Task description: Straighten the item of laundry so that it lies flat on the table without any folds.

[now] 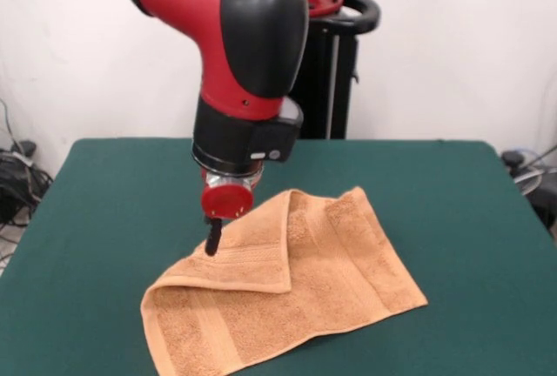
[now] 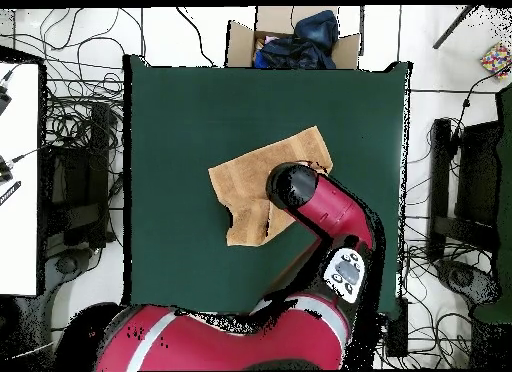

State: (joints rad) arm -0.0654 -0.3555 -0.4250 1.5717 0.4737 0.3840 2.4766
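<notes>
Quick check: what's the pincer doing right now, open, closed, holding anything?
Pincer: cannot be told whether open or closed; its dark tip is above the folded towel, holding nothing.

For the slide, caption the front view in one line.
Sawyer's pincer hovers over a folded-over flap of the orange-tan towel lying on the green table.
</notes>
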